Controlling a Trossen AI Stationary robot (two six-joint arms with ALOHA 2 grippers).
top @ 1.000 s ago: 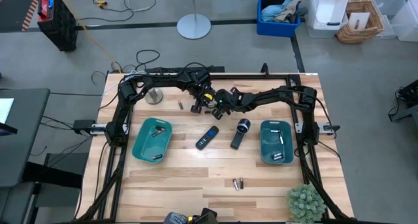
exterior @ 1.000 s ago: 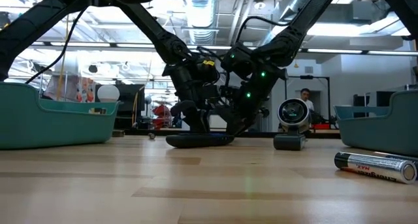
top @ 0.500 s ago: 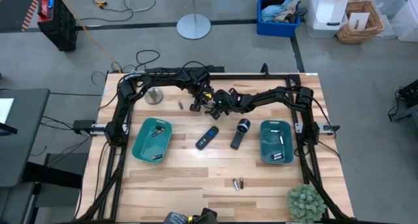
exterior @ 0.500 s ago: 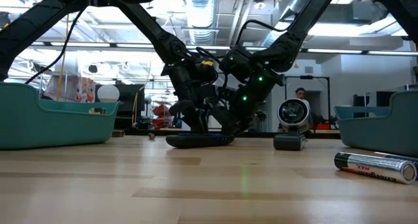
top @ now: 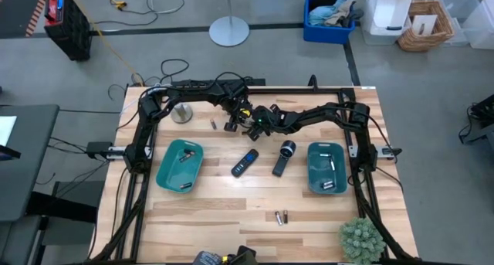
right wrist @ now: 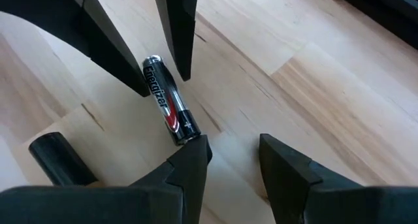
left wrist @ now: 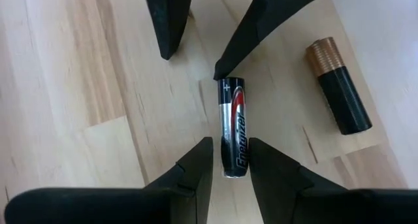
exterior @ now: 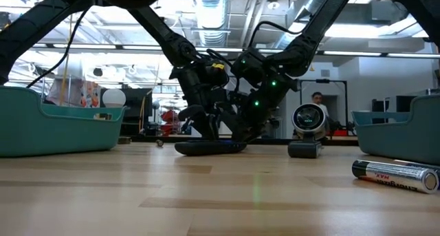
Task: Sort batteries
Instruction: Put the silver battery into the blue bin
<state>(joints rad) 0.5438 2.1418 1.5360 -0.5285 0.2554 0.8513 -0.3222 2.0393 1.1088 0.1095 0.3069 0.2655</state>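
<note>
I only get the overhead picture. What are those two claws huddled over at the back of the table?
Observer: A battery lying flat on the table. The left gripper has a finger either side of one end.
Operator: And the other claw?
Observer: The right gripper is open at the battery's other end, one fingertip by it, not around it.
Operator: Anything else there?
Observer: A second battery, black with a copper end, lies apart beside it.
</note>
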